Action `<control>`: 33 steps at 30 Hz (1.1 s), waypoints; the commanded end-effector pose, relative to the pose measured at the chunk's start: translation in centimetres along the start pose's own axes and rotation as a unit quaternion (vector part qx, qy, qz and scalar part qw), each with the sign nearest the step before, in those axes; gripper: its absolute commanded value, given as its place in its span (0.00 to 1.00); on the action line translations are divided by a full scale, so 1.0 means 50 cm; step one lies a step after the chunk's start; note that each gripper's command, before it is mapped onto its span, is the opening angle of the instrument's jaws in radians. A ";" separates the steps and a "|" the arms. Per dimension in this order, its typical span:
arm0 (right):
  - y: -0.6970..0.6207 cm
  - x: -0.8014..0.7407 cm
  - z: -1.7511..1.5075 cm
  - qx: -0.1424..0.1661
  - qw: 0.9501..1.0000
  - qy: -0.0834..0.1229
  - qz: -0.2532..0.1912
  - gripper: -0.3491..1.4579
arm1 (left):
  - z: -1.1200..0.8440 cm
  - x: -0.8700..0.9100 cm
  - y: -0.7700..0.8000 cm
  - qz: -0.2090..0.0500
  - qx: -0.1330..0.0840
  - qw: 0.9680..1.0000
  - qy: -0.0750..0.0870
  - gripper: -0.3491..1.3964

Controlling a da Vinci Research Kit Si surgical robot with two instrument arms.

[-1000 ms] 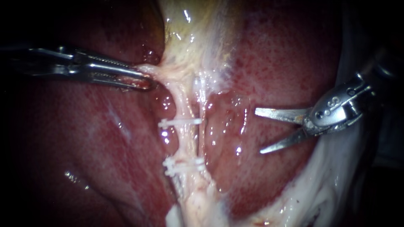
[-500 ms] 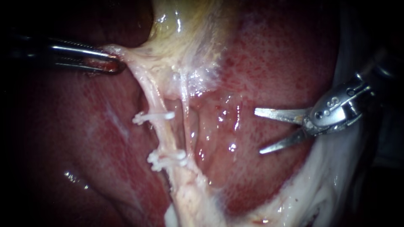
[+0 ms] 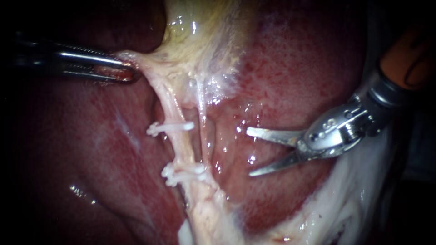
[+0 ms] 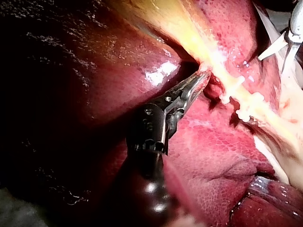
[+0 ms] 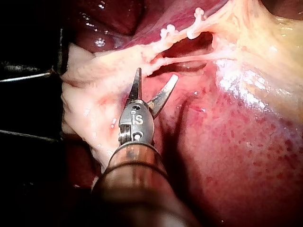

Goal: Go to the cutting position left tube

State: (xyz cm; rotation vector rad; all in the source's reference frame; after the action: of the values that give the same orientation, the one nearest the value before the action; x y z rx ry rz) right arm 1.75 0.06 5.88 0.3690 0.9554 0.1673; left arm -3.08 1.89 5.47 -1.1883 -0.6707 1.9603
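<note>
Endoscope view: left pincer [image 3: 128,72] clamps pale tissue [image 3: 152,66] (taut), right pincer [image 3: 249,153] gapes, empty

Around me lies the liver [image 3: 295,68], a wet, mottled red bed behind a pale, clipped band of tissue in every view. The light falls hard on its middle, throws small white glints [image 3: 250,159] off the slick surface, and fades to black at the edges. A rim of pale whitish tissue [image 3: 349,204] borders the red at the endoscope view's lower right. My left wrist camera shows a dark, glossy lobe with one bright patch of glare [image 4: 158,73].
</note>
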 end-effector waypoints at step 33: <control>0.0029 -0.0042 0.0176 0.090 0.993 0.010 0.078 0.94 | 0.0013 -0.0007 0.0001 0.001 -0.003 1.000 -0.001 0.00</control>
State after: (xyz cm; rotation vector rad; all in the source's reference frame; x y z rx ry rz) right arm 2.36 -0.07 6.58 0.6145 0.9627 0.2297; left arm -3.13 1.86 5.51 -1.1912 -0.6784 1.9629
